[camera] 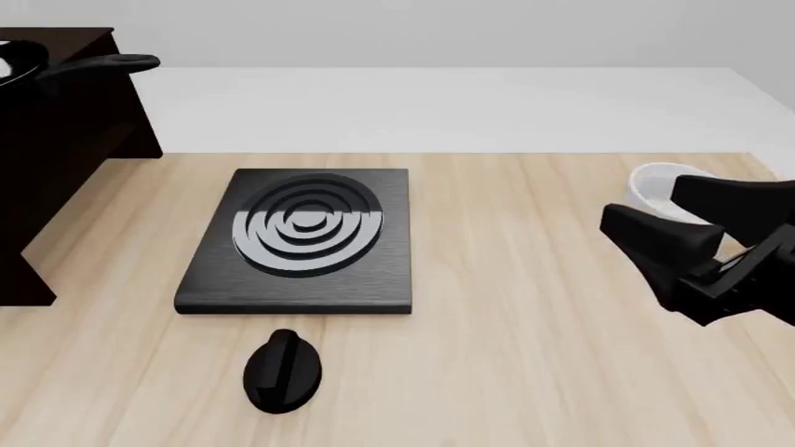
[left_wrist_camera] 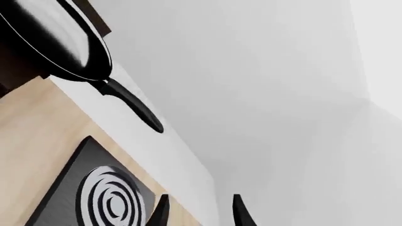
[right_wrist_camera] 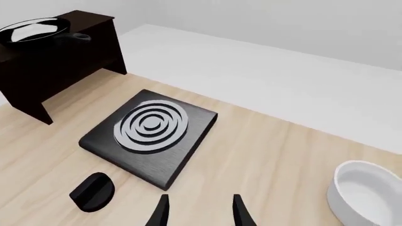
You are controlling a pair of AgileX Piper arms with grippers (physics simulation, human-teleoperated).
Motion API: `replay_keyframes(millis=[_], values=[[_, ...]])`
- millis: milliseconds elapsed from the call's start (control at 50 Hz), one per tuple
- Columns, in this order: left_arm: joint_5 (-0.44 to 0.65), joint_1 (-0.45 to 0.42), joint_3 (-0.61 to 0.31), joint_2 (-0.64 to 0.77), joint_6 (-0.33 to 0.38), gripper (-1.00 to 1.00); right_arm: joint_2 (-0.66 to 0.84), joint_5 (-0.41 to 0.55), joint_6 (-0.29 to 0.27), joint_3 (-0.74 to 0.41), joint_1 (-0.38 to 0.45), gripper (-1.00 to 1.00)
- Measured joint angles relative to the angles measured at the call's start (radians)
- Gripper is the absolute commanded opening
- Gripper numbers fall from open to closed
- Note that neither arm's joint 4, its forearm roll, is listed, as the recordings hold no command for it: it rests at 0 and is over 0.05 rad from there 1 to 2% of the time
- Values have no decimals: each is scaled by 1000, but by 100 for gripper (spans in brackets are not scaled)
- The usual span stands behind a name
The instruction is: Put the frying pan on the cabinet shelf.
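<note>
Lighting is bright, even and diffuse in all three views, with no single obvious source. Renders are somewhat soft, with some edge distortion in the wrist views. Shadows stay faint: a soft dark band hugs the near edge of the hob (camera: 298, 242) on the pale surface (camera: 522, 372). The frying pan (right_wrist_camera: 35, 29) shows a white sheen inside. The cabinet shelf (right_wrist_camera: 69, 28) reads almost black, its detail lost.

- I see the frying pan (right_wrist_camera: 35, 29) on the cabinet shelf (right_wrist_camera: 94, 21), far left.
- Hob (camera: 302, 240) sits left of centre on the surface (camera: 522, 372); knob (camera: 283, 371) before it.
- Bowl (right_wrist_camera: 367, 195) lies right.
</note>
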Motion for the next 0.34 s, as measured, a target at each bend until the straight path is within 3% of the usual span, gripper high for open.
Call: replay_keyframes(millis=[180,340], values=[[164,0,-86,-74,202,100,-22,-4,-2,10,-11,100],[288,-4,-145,-135,338,100,-38,-15,6,23,-14,100]])
